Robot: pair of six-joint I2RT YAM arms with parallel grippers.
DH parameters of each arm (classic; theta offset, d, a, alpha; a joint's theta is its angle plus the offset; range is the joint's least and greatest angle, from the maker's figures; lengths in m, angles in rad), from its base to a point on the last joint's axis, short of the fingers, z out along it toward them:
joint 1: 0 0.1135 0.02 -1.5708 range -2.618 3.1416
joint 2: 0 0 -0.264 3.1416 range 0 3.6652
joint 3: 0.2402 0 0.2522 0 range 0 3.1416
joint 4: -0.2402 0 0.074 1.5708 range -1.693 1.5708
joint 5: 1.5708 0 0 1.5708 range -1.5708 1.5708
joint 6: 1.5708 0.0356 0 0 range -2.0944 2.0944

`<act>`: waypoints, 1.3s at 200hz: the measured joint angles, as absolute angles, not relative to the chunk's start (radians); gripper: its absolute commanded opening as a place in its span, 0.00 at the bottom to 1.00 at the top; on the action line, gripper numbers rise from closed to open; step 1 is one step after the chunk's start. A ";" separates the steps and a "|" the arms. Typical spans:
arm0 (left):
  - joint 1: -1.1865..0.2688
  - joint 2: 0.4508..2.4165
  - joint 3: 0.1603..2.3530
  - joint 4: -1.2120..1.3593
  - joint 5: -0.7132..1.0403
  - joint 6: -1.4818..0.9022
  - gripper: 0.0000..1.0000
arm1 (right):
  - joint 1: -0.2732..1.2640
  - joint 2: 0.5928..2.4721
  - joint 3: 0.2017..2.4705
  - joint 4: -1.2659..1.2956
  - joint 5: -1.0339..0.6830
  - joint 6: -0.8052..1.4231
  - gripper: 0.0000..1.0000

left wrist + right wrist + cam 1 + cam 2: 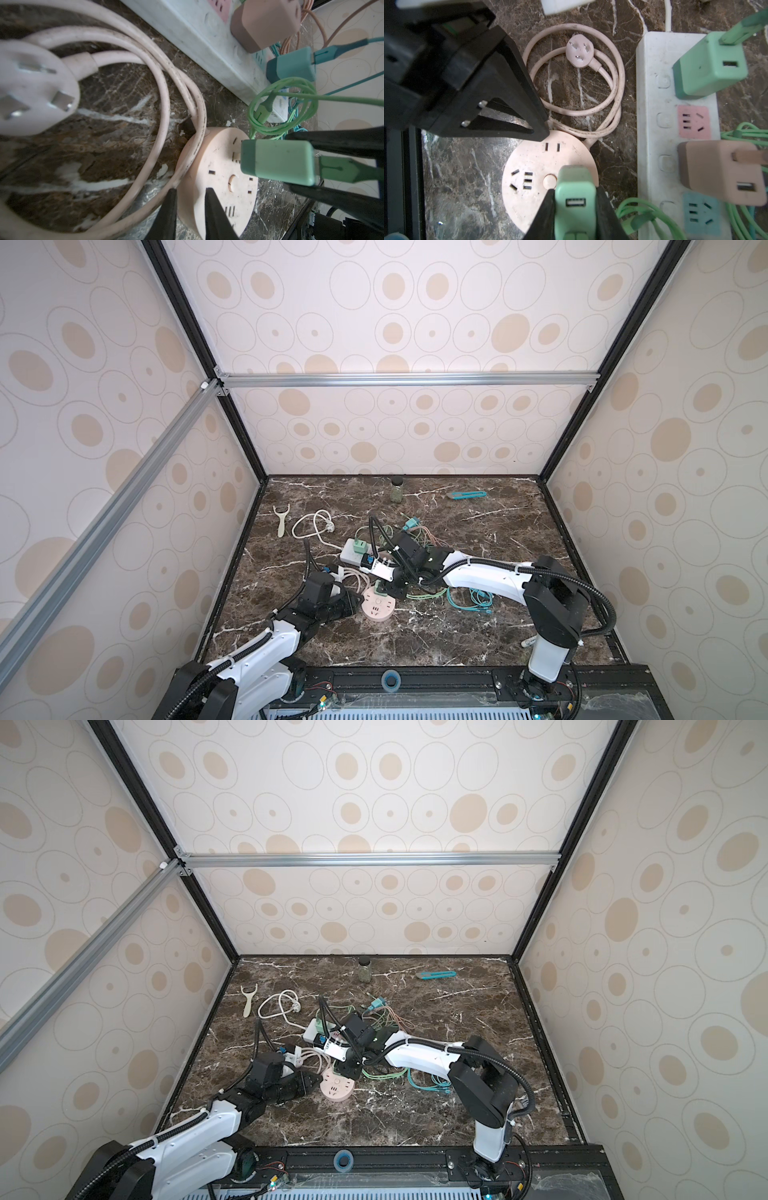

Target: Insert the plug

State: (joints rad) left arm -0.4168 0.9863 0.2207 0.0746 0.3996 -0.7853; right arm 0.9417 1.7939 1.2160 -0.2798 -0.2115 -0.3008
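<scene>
A round pink socket [376, 609] [338, 1090] [218, 182] [529, 166] lies flat on the marble table. My left gripper [191, 192] [356, 602] is shut on its rim, one finger on the side wall and one on the top face. My right gripper [574, 192] [289, 162] [388, 587] is shut on a green charger plug [575, 204] [276, 161]. The plug's front end sits against the socket's face, close to the centre button. Its prongs are hidden, so I cannot tell how deep they sit.
A white power strip [654, 104] [351, 558] beside the socket carries a green and a tan charger. The socket's own pink cord and three-pin plug [578, 54] coil next to it. Green and teal cables [469, 597] lie right of it. A jar [397, 489] stands at the back.
</scene>
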 measured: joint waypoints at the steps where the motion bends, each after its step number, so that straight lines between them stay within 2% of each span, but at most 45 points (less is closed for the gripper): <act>1: -0.417 0.986 0.221 0.075 0.399 -0.785 0.25 | 0.942 1.793 1.214 -0.278 -0.211 -0.300 0.01; 260: -0.417 0.988 0.221 0.075 0.399 -0.785 0.25 | 0.969 1.772 1.162 -0.212 -0.150 -0.303 0.00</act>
State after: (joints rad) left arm -0.4168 0.9878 0.2207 0.0746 0.3992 -0.7853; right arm 0.9688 1.7718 1.1618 -0.2115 -0.1505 -0.3031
